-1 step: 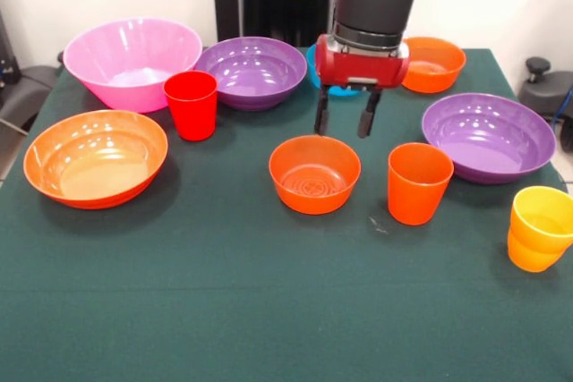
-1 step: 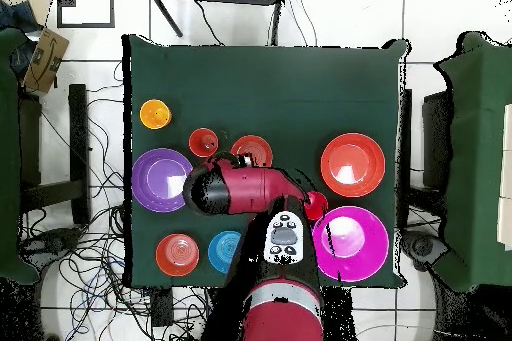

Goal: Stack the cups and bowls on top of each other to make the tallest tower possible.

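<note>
No tower yet: every cup and bowl sits singly on the green tablecloth (image 1: 224, 310), except that the yellow-orange cup (image 1: 540, 228) at the cloth's edge looks like two nested pieces; I cannot tell for sure.

Centre of the table: small orange bowl (image 1: 314, 174), upright and empty, with the orange cup (image 1: 418, 182) just beside it, not touching. Red cup (image 1: 192, 105) stands between the large pink bowl (image 1: 132, 61) and a wide purple bowl (image 1: 252, 71). Large orange bowl (image 1: 95, 157) is near the pink one. The second purple bowl (image 1: 488, 136) is beside the orange cup. Another small orange bowl (image 1: 432, 63) and the blue bowl (image 1: 333, 89), mostly hidden by the arm, sit at the far side.

Gripper (image 1: 344, 117) hangs just behind and above the small orange bowl, fingers spread moderately apart and pointing down, holding nothing.

Judgement: first pick still to come, target probably the small orange bowl or the orange cup. Next move calls for lowering with one finger inside the rim and one outside, then closing; glossy plastic may slip.

Overhead view: table sits on a pale tiled floor (image 2: 450, 17) with loose cables (image 2: 90, 247) beside it, and a cardboard box (image 2: 45, 57) at one corner.
</note>
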### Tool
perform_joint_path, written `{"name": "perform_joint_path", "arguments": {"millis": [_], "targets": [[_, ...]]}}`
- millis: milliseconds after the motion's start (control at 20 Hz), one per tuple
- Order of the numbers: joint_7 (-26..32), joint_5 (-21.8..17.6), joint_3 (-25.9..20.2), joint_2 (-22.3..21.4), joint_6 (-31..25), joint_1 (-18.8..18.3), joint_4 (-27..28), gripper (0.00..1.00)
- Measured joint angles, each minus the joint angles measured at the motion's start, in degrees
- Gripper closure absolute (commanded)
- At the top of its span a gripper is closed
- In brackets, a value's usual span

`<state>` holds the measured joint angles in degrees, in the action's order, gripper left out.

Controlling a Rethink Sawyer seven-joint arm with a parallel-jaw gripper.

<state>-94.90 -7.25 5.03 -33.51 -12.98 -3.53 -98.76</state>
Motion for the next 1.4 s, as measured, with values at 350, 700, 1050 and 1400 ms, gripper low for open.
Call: {"name": "perform_joint_path", "arguments": {"millis": [350,700,1050,1400], "targets": [[0.00,4.32,-0.90,-0.96,-10.26,0.82,1.62,0.00],[-0.26,7.09,-0.94,-0.63,-15.14,3.13,4.84,0.00],[-2.98,9.34,-0.84,-0.14,-15.16,7.26,8.70,0.00],[-5.19,10.39,-0.41,0.09,-15.16,8.87,11.05,0.00]]}}
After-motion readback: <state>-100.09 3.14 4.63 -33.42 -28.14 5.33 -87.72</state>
